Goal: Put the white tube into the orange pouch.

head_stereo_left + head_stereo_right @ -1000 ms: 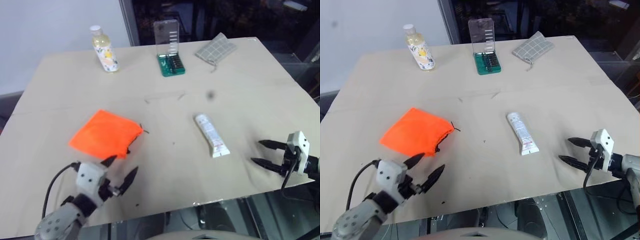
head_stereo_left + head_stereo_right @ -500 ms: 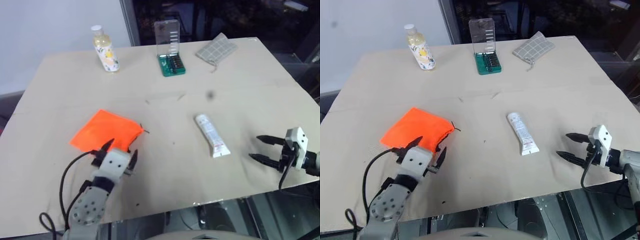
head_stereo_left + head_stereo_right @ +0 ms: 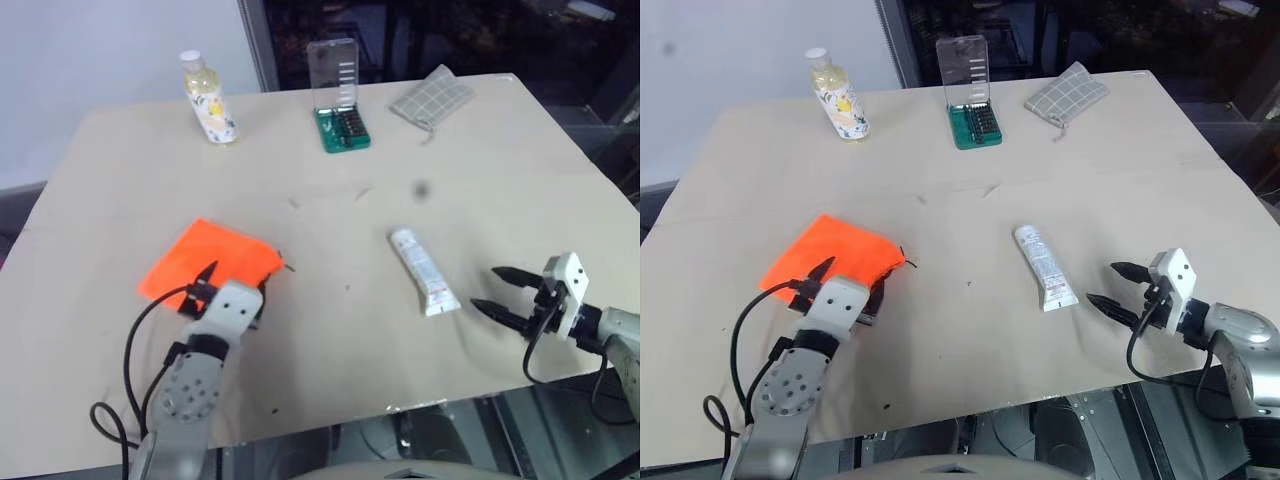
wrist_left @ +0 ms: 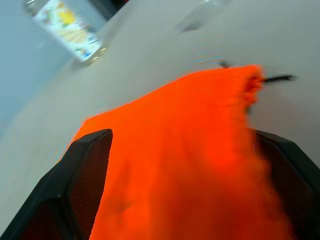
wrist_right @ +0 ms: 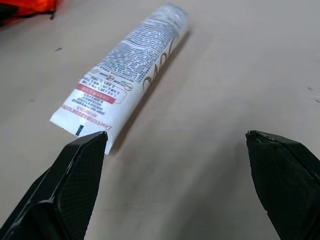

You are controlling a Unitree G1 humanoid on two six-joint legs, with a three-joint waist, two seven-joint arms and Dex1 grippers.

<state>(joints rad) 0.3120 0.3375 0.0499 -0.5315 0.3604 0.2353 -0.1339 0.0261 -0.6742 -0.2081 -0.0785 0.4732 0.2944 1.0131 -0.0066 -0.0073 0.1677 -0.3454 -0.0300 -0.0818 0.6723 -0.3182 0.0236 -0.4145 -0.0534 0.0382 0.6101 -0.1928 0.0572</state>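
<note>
The orange pouch (image 3: pixel 205 260) lies flat on the left of the table, its dark drawstring mouth toward the middle. My left gripper (image 3: pixel 238 282) stands open at the pouch's near edge. In the left wrist view the orange pouch (image 4: pixel 185 140) spreads between the two black fingers (image 4: pixel 82 185). The white tube (image 3: pixel 424 271) lies right of centre, its crimped end toward the front edge. Just right of that crimped end, my right gripper (image 3: pixel 487 288) is open and points at it. In the right wrist view the white tube (image 5: pixel 127 55) lies ahead of the left finger, nothing between the jaws.
At the back of the table (image 3: pixel 330 330) stand a yellowish bottle (image 3: pixel 210 100), a green bit case with a clear lid (image 3: pixel 340 105) and a grey checked pouch (image 3: pixel 432 97). The table's front edge runs just behind both grippers.
My left gripper has rolled and moved forward onto the pouch's near edge. My right gripper has slid left, closer to the tube's crimped end. Both stay open.
</note>
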